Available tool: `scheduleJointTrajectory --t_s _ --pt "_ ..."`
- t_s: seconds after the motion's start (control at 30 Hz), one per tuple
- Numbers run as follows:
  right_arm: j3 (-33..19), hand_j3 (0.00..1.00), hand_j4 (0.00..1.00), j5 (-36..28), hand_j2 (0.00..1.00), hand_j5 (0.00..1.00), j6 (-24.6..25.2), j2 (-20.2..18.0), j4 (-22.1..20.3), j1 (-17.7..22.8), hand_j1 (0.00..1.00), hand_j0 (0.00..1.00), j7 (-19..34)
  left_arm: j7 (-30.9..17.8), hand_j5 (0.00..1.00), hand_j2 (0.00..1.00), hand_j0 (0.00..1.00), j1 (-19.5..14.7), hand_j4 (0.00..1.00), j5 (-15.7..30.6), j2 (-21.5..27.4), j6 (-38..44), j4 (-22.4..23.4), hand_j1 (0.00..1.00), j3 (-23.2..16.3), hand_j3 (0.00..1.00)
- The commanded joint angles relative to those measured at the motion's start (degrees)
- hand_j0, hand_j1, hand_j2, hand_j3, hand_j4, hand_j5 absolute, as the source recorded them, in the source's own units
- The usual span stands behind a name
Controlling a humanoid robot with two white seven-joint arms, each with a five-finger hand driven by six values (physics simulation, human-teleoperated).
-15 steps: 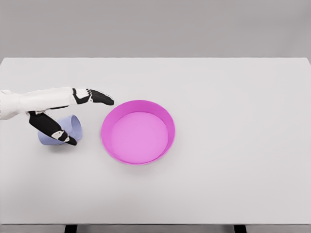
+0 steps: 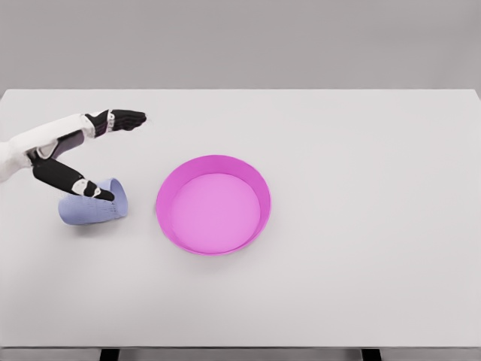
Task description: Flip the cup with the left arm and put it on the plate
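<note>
A pale lavender cup lies on its side on the white table, its mouth facing right toward the plate. The magenta plate with a raised rim sits just right of the cup, with nothing in it. My left hand comes in from the left edge, above and behind the cup. Its fingers stretch out to the right, and the black thumb points down-right, its tip at the cup's upper edge. The hand is open and holds nothing. No right arm shows.
The table's far edge runs across the top of the view and its near edge along the bottom, where two dark legs show.
My left hand has pulled back to the left and up; the fingers now sit farther from the plate, and the thumb has lifted from the cup's front to its top. The cup has stayed put.
</note>
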Motion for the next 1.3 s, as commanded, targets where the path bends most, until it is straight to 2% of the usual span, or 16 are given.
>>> scheduleJointTrajectory --t_s 0.0,0.07,0.1,0.13,0.27,0.33,0.4,0.47,0.8,0.87,0.93,1.1,1.27 --pt "0.0 1.0 1.0 0.0 1.0 1.0 0.0 0.0 0.0 0.0 1.0 1.0 0.0 2.8 1.0 1.0 1.0 0.0 1.0 1.9 1.2 10.1 0.0 1.0 0.3 1.0" --pt "0.0 1.0 1.0 0.0 1.0 1.0 -0.1 0.0 0.0 0.0 1.0 1.0 0.0 2.8 1.0 1.0 1.0 2.4 1.0 1.1 4.3 12.6 0.0 1.0 0.2 1.0" --pt "0.0 1.0 1.0 0.0 1.0 1.0 -0.1 0.0 0.0 0.0 1.0 1.0 0.0 2.8 1.0 1.0 1.0 3.0 1.0 -2.3 5.1 12.6 -0.1 1.0 0.3 1.0" --pt "0.0 1.0 1.0 0.0 1.0 1.0 -0.1 0.0 0.0 0.0 1.0 1.0 0.0 2.8 1.0 1.0 1.0 3.1 1.0 -5.5 4.8 12.6 -0.1 1.0 0.3 1.0" --pt "0.0 1.0 1.0 0.0 1.0 1.0 -0.1 0.0 0.0 0.0 1.0 1.0 0.0 2.5 1.0 1.0 1.0 3.8 1.0 -5.9 4.3 12.5 -0.1 1.0 0.3 1.0" --pt "0.0 1.0 1.0 0.0 1.0 1.0 0.0 0.0 0.0 0.0 1.0 1.0 0.0 2.8 1.0 1.0 1.0 4.0 1.0 -9.5 1.9 12.2 -0.1 1.0 0.2 1.0" --pt "0.0 1.0 1.0 0.0 1.0 1.0 0.0 0.0 0.0 0.0 1.0 1.0 0.0 2.9 1.0 1.0 1.0 4.4 1.0 -10.4 1.3 12.2 -0.1 1.0 0.2 1.0" --pt "0.0 1.0 1.0 0.0 1.0 1.0 0.0 0.0 0.0 0.0 1.0 1.0 0.0 3.0 1.0 1.0 1.0 5.4 1.0 -13.4 0.4 12.1 -0.1 1.0 0.2 1.0" --pt "0.0 1.0 1.0 0.0 1.0 1.0 -0.1 0.0 0.0 0.0 1.0 1.0 0.0 3.1 1.0 1.0 1.0 5.6 1.0 -14.7 -0.7 12.3 0.0 1.0 0.3 1.0" --pt "0.0 1.0 1.0 0.0 1.0 1.0 -0.1 0.0 0.0 0.0 1.0 1.0 0.0 5.5 1.0 1.0 1.0 5.6 1.0 -15.1 -0.7 12.7 0.0 1.0 0.3 1.0" --pt "0.0 1.0 1.0 0.0 1.0 1.0 -0.1 0.0 0.0 0.0 1.0 1.0 0.0 7.7 1.0 1.0 1.0 5.6 1.0 -15.2 -0.6 17.0 0.0 1.0 0.3 1.0" --pt "0.0 1.0 1.0 0.0 1.0 1.0 0.0 0.0 0.0 0.0 1.0 1.0 0.0 8.1 1.0 1.0 1.0 7.3 1.0 -18.4 -0.7 20.7 0.0 1.0 0.3 1.0" --pt "0.0 1.0 1.0 0.0 1.0 1.0 0.0 0.0 0.0 0.0 1.0 1.0 0.0 7.8 1.0 1.0 1.0 7.2 1.0 -21.2 -2.4 21.2 -0.1 1.0 0.2 1.0"
